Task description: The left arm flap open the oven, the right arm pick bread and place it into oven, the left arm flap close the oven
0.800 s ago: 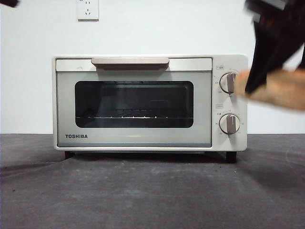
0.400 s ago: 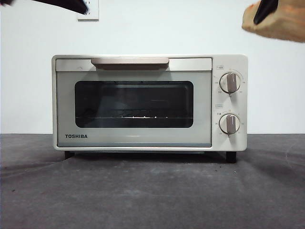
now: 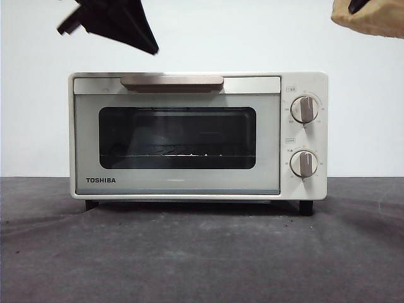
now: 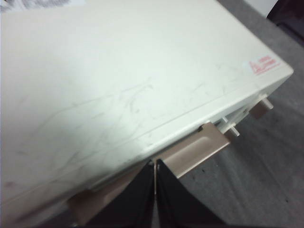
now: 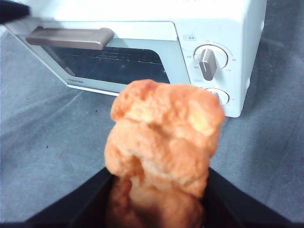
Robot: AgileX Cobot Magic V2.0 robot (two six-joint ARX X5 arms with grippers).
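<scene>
The cream-white oven (image 3: 197, 136) stands on the dark cloth with its door shut and its beige handle (image 3: 172, 82) at the top of the door. My left gripper (image 3: 151, 48) hangs above the oven's left part, a black wedge pointing down toward the handle. In the left wrist view its jaws (image 4: 155, 190) are pressed together, shut, just over the handle (image 4: 199, 147) at the oven's top front edge (image 4: 118, 85). My right gripper (image 5: 159, 202) is shut on the golden-brown bread (image 5: 164, 142). It holds the bread (image 3: 374, 17) high at the right, above the knobs.
Two round knobs (image 3: 304, 108) sit on the oven's right panel. A wire rack (image 3: 177, 153) shows behind the dark glass. The grey cloth (image 3: 202, 252) stretches in front of the oven. A white wall stands behind.
The left gripper has come in from the top left corner, moving right and down toward the handle. The right gripper has lifted the bread from beside the upper knob to the top right corner.
</scene>
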